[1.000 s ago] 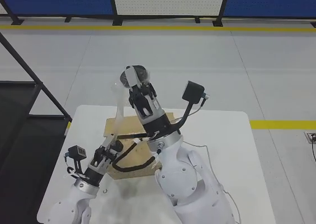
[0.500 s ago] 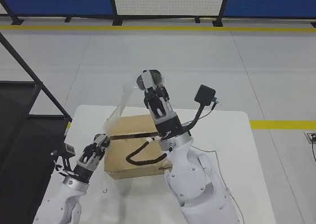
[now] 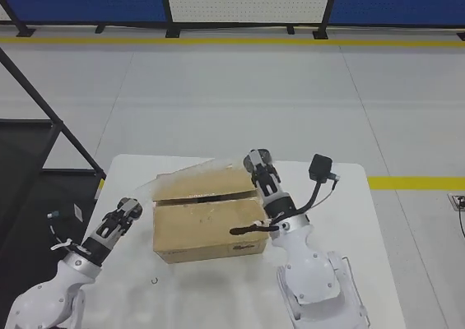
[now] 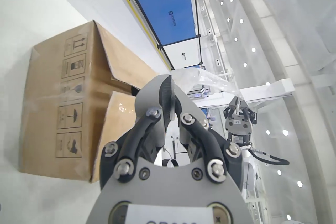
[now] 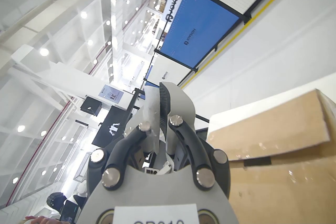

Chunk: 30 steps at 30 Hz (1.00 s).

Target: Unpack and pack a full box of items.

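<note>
Here's the cardboard box (image 3: 207, 226) sitting mid-table (image 3: 355, 247), and by the look of it this is the closing step of the packing. The right gripper (image 3: 258, 159) is up at the box's 1 o'clock, over the far corner. Its claw is pinched tight on a strip of clear tape (image 4: 207, 79) that stretches from its tips to the left gripper. The right wrist view confirms it, with a pale strip clamped between the pads.

The left gripper (image 3: 127, 207) sits low at the box's 9 o'clock, near the box's end face but not touching it. Its claw is narrow, tips all but together, and it holds the other end of the tape.

The top flap (image 3: 203, 183) is lifted a little, and the left wrist view shows a dark gap under it. The contents are hidden, so I can't tell what's inside.

Next, I'd judge, that tape has to be lowered and laid along the gap between the flaps. After that it needs pressing down to seal the flaps. The left claw would have to widen to let go of its end. One risk is that clingy tape may stick to the pads on release.
</note>
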### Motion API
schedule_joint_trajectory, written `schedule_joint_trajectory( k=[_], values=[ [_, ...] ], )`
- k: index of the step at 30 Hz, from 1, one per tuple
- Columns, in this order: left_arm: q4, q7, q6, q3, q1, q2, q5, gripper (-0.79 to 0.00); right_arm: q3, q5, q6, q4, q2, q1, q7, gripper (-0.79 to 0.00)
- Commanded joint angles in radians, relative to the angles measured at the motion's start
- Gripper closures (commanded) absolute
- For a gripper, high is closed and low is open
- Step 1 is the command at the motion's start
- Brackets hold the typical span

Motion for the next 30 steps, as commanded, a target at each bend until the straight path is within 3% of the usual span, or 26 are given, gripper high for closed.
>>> schedule_joint_trajectory(
  k=[1, 10, 20, 30],
  values=[
    [0.008, -0.040, 0.012, -0.019, -0.008, 0.007, 0.016, 0.000, 0.019, 0.004, 0.035, -0.007, 0.004, -0.021, 0.029, 0.000],
    [0.008, -0.040, 0.012, -0.019, -0.008, 0.007, 0.016, 0.000, 0.066, -0.002, 0.168, 0.001, 0.019, -0.070, 0.126, 0.000],
    [0.069, -0.016, 0.025, 0.045, -0.051, 0.017, 0.178, 0.000, 0.070, -0.026, 0.180, 0.099, 0.026, -0.041, 0.119, 0.000],
    [0.108, -0.006, 0.062, 0.087, -0.105, 0.024, 0.225, 0.000, 0.065, -0.068, 0.193, 0.147, 0.034, -0.024, 0.131, 0.000]
  ],
)
